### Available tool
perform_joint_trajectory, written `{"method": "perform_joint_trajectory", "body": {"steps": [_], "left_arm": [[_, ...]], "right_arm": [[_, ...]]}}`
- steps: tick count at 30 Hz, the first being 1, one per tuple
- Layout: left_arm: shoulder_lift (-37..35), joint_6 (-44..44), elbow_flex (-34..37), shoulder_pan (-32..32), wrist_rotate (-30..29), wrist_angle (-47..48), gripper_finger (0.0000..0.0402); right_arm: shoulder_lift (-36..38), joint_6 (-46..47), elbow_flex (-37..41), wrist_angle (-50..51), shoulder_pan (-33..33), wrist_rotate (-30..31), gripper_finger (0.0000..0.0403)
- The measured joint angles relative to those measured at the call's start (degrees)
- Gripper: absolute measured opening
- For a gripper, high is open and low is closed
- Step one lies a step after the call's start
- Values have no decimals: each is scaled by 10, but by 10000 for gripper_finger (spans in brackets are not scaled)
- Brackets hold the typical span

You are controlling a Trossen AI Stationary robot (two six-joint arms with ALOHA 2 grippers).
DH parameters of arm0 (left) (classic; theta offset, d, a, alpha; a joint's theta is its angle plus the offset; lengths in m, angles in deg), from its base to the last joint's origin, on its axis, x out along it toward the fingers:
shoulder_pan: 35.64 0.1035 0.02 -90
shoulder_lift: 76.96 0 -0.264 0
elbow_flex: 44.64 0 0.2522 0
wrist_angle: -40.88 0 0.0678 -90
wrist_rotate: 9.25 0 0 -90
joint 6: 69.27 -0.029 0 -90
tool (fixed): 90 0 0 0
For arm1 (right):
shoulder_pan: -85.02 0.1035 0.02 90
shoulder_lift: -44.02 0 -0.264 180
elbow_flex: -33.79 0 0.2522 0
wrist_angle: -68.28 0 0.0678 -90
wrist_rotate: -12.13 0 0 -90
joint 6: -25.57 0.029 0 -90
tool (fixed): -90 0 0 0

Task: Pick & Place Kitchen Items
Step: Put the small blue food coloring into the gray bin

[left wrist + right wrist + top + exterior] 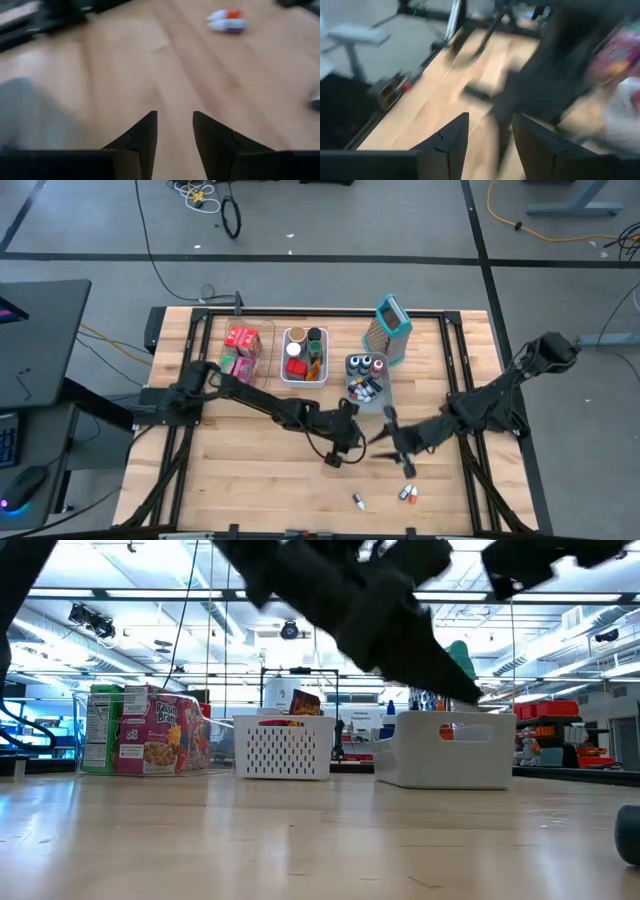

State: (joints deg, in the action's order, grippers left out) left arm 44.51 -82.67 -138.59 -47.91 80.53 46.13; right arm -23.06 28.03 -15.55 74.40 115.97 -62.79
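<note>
Over mid-table, left claw and right claw — both parted, empty; small bottles nearby

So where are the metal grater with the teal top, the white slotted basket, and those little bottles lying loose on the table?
grater (388, 330), high view, its metal face.
white slotted basket (285, 748), low view, its front wall.
loose little bottles (408, 494), high view, the pair near the table's front edge.
</note>
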Motion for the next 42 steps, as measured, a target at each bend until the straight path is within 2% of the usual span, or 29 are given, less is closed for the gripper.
{"method": "perform_joint_trajectory", "body": {"steps": [3, 7, 10, 14, 18, 23, 29, 34, 42], "left_arm": [[-47, 5, 0, -1, -58, 63, 131], [-121, 10, 0, -1, -83, 140, 133], [-176, 13, 0, -6, -122, 196, 135], [-245, 16, 0, -18, -197, 266, 135], [-319, 47, 0, -45, -252, 330, 135], [-383, 88, 0, -86, -307, 378, 133], [-407, 98, 0, -128, -322, 390, 126], [-407, 97, 0, -145, -369, 390, 124], [-407, 97, 0, -146, -373, 398, 128]], "right_arm": [[-37, 4, 0, -4, 46, 15, 164], [-104, -6, 1, -66, 87, 27, 164], [-158, 2, 1, -148, 96, 55, 164], [-212, 18, 1, -197, 83, 76, 164], [-245, 38, 1, -203, 69, 20, 164], [-289, 71, 0, -263, 70, -49, 176], [-365, 78, -4, -331, 83, -87, 230], [-416, 92, -42, -330, 82, -124, 284], [-448, 76, -83, -266, 83, -132, 332]]}}
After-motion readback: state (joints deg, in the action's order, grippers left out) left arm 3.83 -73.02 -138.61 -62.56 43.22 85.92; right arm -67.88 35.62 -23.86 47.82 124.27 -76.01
